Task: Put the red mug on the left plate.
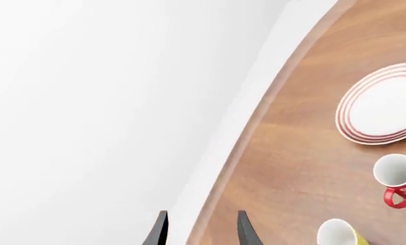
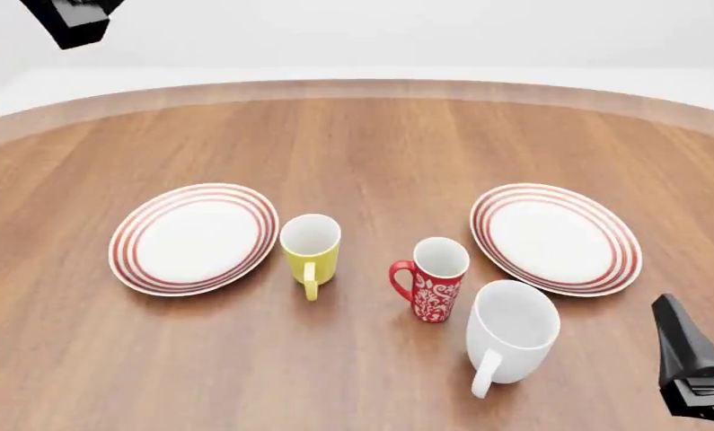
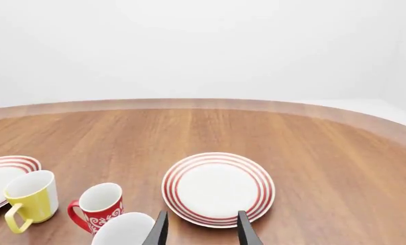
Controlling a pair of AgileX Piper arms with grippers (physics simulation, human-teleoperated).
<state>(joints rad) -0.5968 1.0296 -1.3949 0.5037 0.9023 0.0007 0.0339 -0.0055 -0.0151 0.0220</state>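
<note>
Front view: red mug upright btwn yellow mug & white mug, off left plate; likely rigid, slick, breakable, so grip rim/handle; right gripper & left gripper both parted, empty.

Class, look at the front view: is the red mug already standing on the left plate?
No. The red mug stands on the bare table, right of the yellow mug.

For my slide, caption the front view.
Red mug stands between yellow mug and white mug; left plate empty.

Round wooden table with pale rim, plain white surroundings, soft even light.
</note>
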